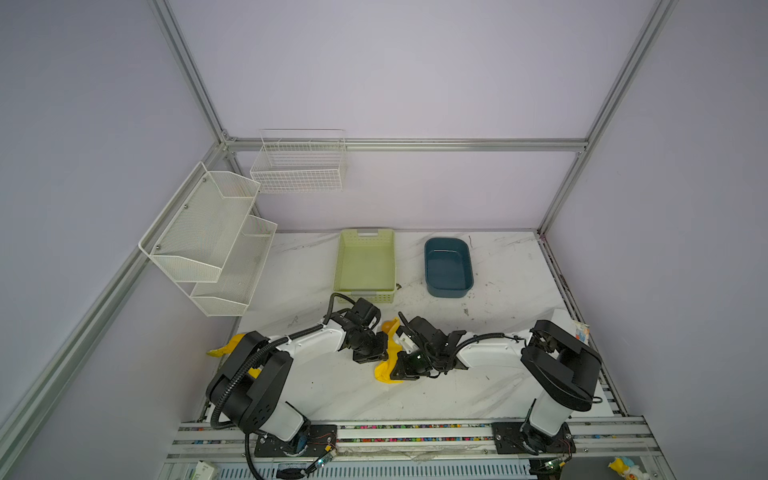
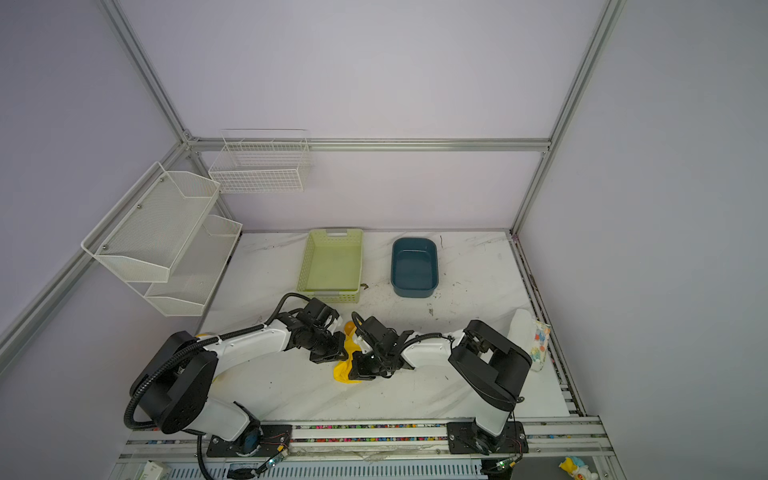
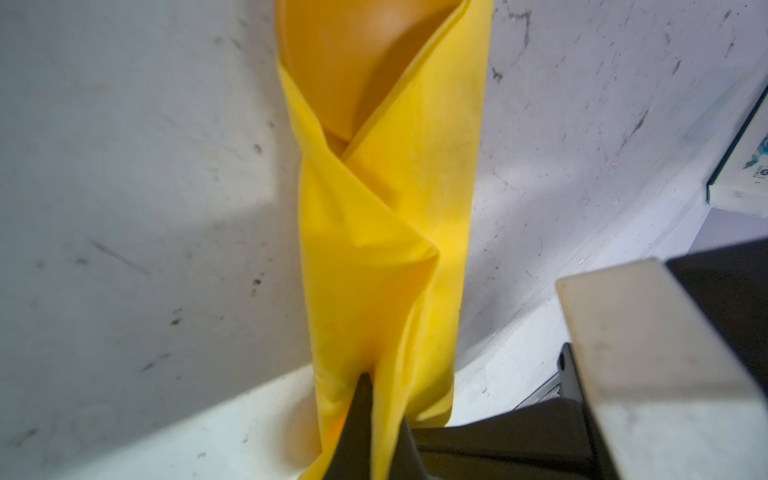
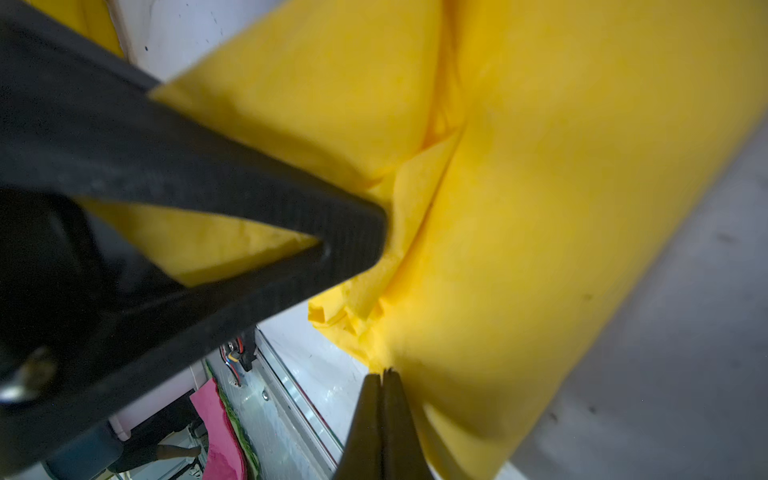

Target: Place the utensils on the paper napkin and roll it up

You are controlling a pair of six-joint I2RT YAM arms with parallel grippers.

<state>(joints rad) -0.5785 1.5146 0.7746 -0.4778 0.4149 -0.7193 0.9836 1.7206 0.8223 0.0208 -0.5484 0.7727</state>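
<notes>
Left gripper (image 3: 380, 415) is clamped on one end of the paper napkin (image 3: 386, 232), which is already wrapped into a loose tube on the table (image 1: 340, 390) and runs straight out from those jaws! An orange spoon (image 3: 345, 62) peeks from the far open end; fork and knife are out of sight, presumably inside. Over to the right gripper (image 4: 380, 395): jaws pressed together right at the roll's edge, though I can't tell if they've caught paper. I'd say only tightening remains.
</notes>
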